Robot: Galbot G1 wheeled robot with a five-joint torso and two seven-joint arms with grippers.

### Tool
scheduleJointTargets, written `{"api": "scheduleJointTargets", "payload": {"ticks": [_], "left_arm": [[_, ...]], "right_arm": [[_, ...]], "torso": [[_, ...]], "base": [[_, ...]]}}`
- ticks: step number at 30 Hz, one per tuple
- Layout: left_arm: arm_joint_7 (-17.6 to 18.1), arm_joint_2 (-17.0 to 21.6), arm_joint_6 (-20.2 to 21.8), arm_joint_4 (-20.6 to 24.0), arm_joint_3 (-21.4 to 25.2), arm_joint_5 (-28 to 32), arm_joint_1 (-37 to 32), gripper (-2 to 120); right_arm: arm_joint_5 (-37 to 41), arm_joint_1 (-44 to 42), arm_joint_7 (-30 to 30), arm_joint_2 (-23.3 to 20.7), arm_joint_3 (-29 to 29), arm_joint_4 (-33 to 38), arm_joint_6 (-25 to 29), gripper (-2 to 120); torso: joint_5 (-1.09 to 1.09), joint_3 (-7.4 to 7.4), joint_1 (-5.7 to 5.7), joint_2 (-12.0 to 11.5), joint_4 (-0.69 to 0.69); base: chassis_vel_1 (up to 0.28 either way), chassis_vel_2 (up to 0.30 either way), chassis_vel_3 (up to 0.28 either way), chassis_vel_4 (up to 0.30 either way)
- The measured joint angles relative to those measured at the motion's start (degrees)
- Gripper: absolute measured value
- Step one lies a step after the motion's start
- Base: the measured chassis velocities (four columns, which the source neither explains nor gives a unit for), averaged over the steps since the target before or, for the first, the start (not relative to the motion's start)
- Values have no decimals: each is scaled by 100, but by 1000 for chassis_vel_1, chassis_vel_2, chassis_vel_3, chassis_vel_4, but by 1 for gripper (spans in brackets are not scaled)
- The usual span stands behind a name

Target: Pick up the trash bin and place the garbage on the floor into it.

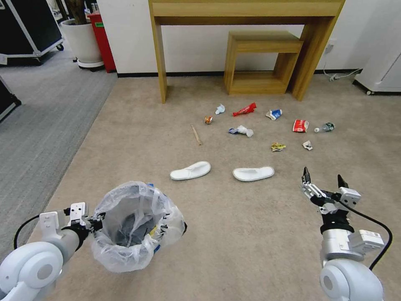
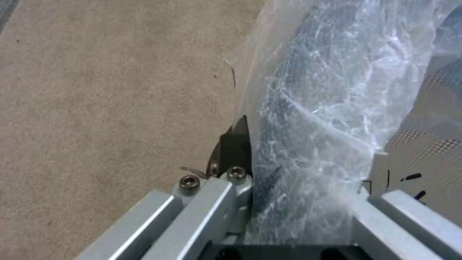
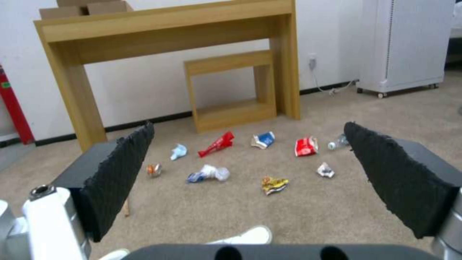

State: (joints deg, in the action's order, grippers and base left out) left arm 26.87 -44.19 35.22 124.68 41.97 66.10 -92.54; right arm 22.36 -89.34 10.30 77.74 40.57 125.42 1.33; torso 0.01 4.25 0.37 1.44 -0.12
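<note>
My left gripper is shut on the left rim of the trash bin, a mesh bin with a crinkled white bag liner, held above the floor at lower left. One black finger presses the liner from outside. The garbage lies ahead on the beige carpet: two white slippers, a wooden stick, a red wrapper, a carton, a yellow wrapper and a bottle. My right gripper hangs open and empty, short of the right slipper.
A tall wooden console with a small wooden shelf under it stands at the wall behind the litter. A white appliance is at far right. Grey carpet, a plant pot and a red box lie left.
</note>
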Motion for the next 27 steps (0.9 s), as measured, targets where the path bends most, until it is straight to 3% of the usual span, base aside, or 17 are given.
{"api": "scheduleJointTargets", "payload": {"ticks": [27], "left_arm": [[-40, 79, -68, -329, 74, 39, 180, 0]], "right_arm": [[-63, -17, 42, 136, 130, 132, 35, 100]], "torso": [[-1, 0, 0, 0, 0]], "base": [[0, 0, 0, 0]]}}
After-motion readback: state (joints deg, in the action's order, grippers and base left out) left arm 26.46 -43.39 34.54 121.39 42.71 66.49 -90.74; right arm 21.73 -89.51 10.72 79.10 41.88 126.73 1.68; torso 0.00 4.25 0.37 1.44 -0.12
